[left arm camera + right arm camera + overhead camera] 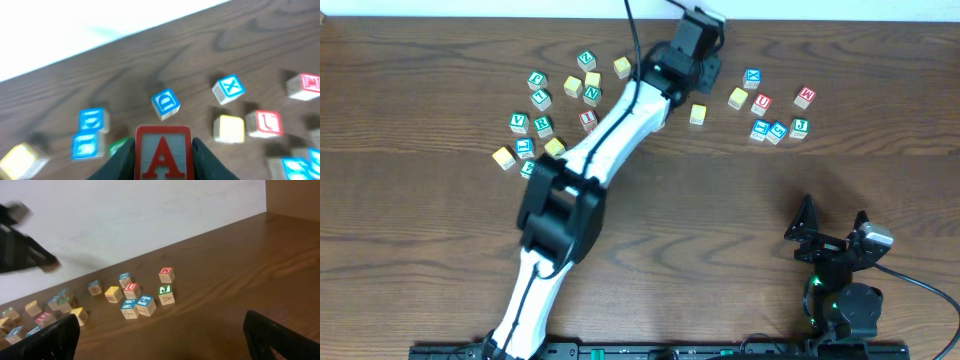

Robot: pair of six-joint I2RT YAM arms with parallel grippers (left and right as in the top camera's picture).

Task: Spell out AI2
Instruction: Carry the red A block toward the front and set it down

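- Left gripper (163, 164) clamped on A cube (162, 147), at far table (720, 210) edge.
- Right gripper (833, 222) spread wide, empty, well apart.
- Open placing spot likely lies toward near side.

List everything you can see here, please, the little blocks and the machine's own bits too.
A cube: one, red letter on pale wood, pinched in the left gripper.
right block group: seven, blue, red, yellow and green faces, far right of table.
lone yellow block: one, yellow, between the two groups.
left block group: about fourteen showing, mostly green, yellow, blue, beside the left arm.
table: one, dark brown wood.
left arm: one, white and black, stretched across the table.
left gripper: one, black, shut on the A cube.
right gripper: one, black, open, empty, near front edge.
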